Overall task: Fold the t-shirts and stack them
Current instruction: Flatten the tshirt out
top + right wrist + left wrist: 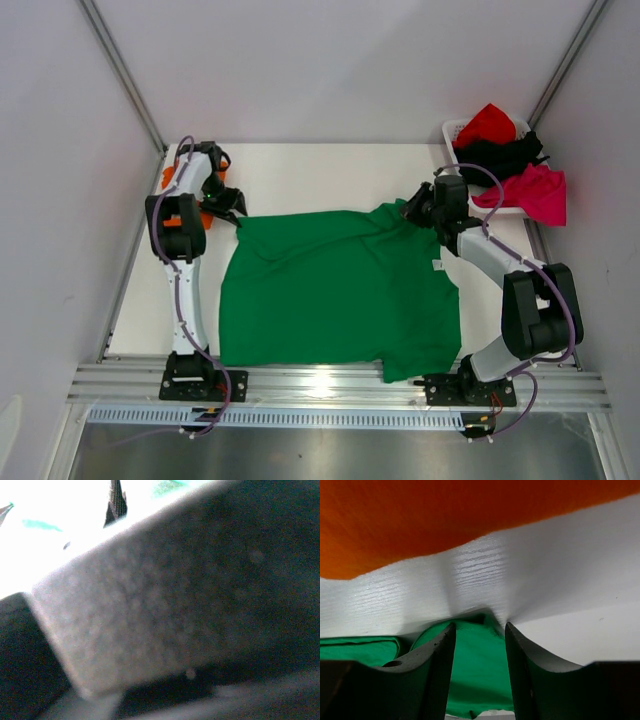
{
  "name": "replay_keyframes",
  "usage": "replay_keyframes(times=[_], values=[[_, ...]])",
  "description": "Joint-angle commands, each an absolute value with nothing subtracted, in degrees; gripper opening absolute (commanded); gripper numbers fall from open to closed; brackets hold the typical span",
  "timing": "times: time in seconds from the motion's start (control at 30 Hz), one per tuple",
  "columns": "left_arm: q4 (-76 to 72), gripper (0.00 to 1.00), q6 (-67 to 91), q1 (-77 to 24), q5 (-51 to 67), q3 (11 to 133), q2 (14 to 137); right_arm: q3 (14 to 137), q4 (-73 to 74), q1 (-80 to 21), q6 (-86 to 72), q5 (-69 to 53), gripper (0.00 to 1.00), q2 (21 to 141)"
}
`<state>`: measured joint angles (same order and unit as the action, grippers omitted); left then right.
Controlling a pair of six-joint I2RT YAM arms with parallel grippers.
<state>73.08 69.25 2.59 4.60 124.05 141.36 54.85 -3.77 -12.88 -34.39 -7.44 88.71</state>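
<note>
White table [320, 175]. The left arm [185, 280] reaches to the far-left corner and hides most of the orange t-shirt [445, 515] lying there. The green t-shirt [335, 295] is spread flat mid-table with light creases, its near hem at the front edge.

- Left gripper [479, 652]: at the shirt's far-left corner, jaws parted, green cloth showing in the gap.
- Right gripper [412, 210]: at the far-right sleeve, closed tight. Whether it pinches cloth is unclear, as the wrist view is blurred.
- Basket [452, 130], far right: holds the red t-shirt [487, 122] and black t-shirt [500, 155]. The magenta t-shirt [540, 192] spills over the rim.
</note>
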Motion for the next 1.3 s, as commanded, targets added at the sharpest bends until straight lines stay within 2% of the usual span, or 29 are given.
replay_keyframes(times=[0.0,0.27,0.37,0.47,0.5,0.53,0.8,1.0,1.27], values=[[72.77,0.47,67.41,3.51,6.76,124.09,140.53,55.46,-5.8,-12.83,-34.81,-8.26,0.03,88.86],[73.13,0.49,66.27,3.52,6.41,125.16,141.15,55.11,-6.33,-12.57,-34.98,-8.26,0.03,88.94],[72.33,0.43,65.57,3.52,6.68,124.72,140.98,55.28,-6.94,-12.66,-35.59,-9.05,0.03,89.65],[71.11,0.17,65.13,3.43,6.85,123.49,140.36,55.2,-6.86,-12.75,-35.51,-8.62,0.03,89.39],[70.93,0.06,65.04,3.51,6.94,123.23,140.19,55.2,-6.68,-12.74,-35.51,-8.53,0.03,89.21],[70.93,0.01,64.95,3.43,7.2,123.22,140.27,55.2,-6.59,-12.83,-35.51,-8.44,0.03,88.95],[68.74,0.01,63.81,3.34,9.49,122.17,139.57,55.11,-6.24,-12.83,-35.07,-7.73,0.03,88.33],[52.13,0.01,58.9,2.99,9.76,113.91,129.48,55.02,-6.76,-13.01,-35.16,-7.74,0.03,89.56],[51.77,0.01,50.81,2.9,12.57,120.32,125.87,54.93,-8.52,-13.53,-35.33,-7.47,0.03,90.97]])
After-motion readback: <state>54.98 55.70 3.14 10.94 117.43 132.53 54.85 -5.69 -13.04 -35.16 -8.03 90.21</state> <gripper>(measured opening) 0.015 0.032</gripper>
